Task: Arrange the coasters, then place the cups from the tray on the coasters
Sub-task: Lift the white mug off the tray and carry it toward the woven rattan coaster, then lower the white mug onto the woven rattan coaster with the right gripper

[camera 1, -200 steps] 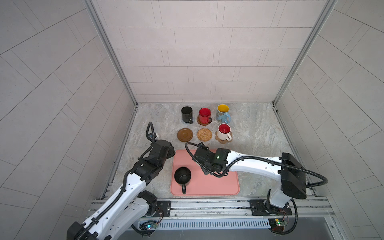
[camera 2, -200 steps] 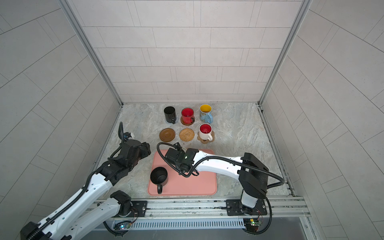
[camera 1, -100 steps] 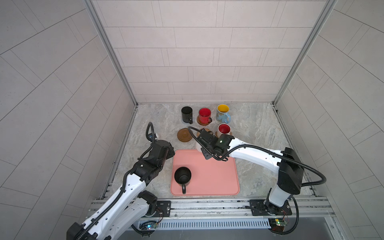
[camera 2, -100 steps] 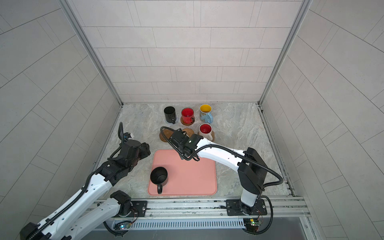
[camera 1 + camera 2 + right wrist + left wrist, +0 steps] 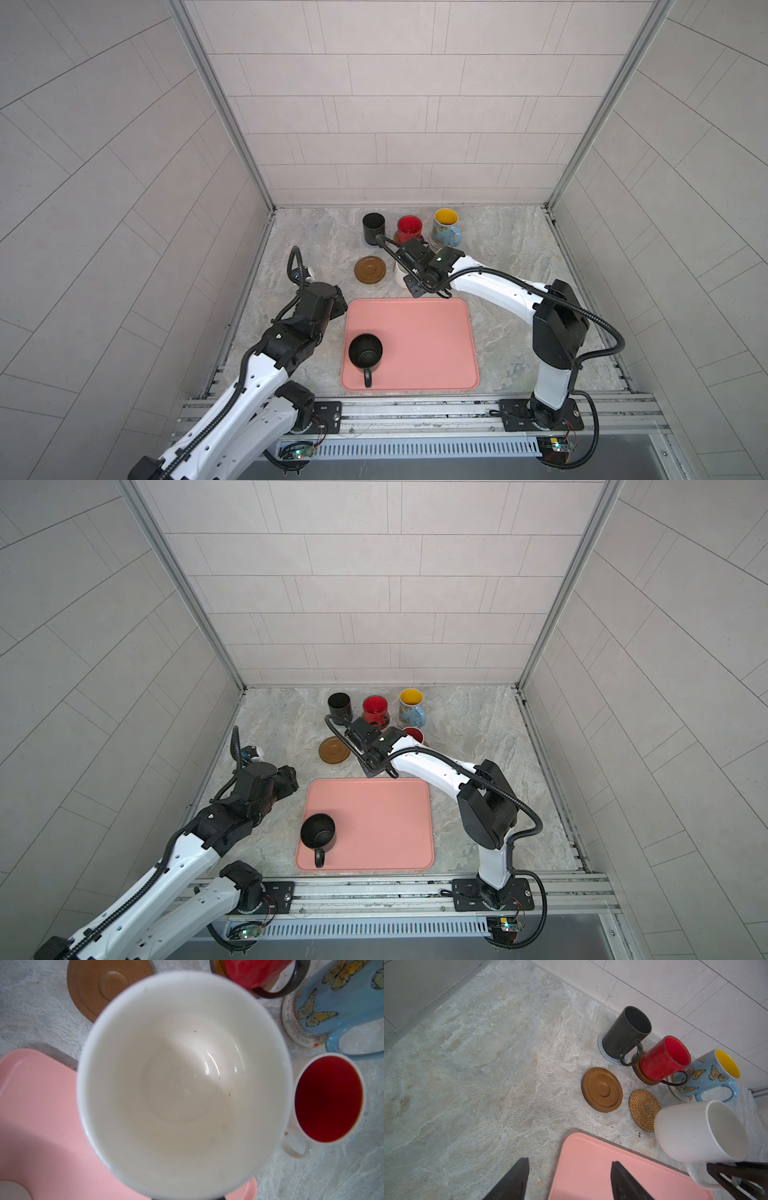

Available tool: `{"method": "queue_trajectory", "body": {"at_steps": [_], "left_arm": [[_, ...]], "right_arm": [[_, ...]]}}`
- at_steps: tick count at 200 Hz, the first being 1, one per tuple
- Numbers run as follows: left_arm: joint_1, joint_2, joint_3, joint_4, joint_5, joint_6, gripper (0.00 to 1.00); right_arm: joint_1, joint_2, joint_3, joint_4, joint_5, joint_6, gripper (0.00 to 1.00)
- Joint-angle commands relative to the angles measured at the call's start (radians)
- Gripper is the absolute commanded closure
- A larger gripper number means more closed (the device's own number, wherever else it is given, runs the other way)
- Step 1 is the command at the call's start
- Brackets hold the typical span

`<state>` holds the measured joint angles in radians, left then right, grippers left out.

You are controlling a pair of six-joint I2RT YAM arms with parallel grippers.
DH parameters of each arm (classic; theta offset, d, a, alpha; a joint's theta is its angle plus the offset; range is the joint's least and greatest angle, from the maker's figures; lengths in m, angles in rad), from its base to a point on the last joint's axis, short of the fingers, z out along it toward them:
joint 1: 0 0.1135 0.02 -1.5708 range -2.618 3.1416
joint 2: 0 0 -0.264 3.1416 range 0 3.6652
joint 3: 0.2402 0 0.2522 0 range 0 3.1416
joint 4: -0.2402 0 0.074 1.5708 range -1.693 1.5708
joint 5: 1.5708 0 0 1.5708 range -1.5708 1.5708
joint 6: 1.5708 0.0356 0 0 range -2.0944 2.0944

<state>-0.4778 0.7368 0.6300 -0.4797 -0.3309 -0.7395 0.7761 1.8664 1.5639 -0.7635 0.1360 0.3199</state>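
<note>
Beneath the right hand, the white mug is held by its handle, jaws clamped on it, just beside the rattan coaster and past the tray. The step in hand looks like setting this cup down. Next, the mug must come squarely over the mat, go down level, then be released. The left hand, fingers apart and empty, hovers at the tray's edge. The black mug stands on the tray behind it, and the brown grooved disc lies bare ahead.

White mug near rattan coaster; black mug upright on tray.
</note>
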Motion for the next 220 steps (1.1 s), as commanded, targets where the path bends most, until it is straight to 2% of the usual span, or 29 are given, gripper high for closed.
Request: {"method": "queue_trajectory", "body": {"at_steps": [1,113,220], "left_arm": [[0.007,-0.023,0.018,-0.031,-0.034,0.005,0.31],[0.007,-0.026,0.020,-0.042,-0.032,0.003,0.31],[0.007,-0.011,0.027,-0.035,-0.033,0.003,0.31]], "right_arm": [[-0.020,0.017,0.059,0.027,0.007,-0.038,0.92],[-0.101,0.132,0.175,0.019,-0.047,-0.087,0.93],[-0.131,0.199,0.249,0.005,-0.072,-0.104,0.93]]}}
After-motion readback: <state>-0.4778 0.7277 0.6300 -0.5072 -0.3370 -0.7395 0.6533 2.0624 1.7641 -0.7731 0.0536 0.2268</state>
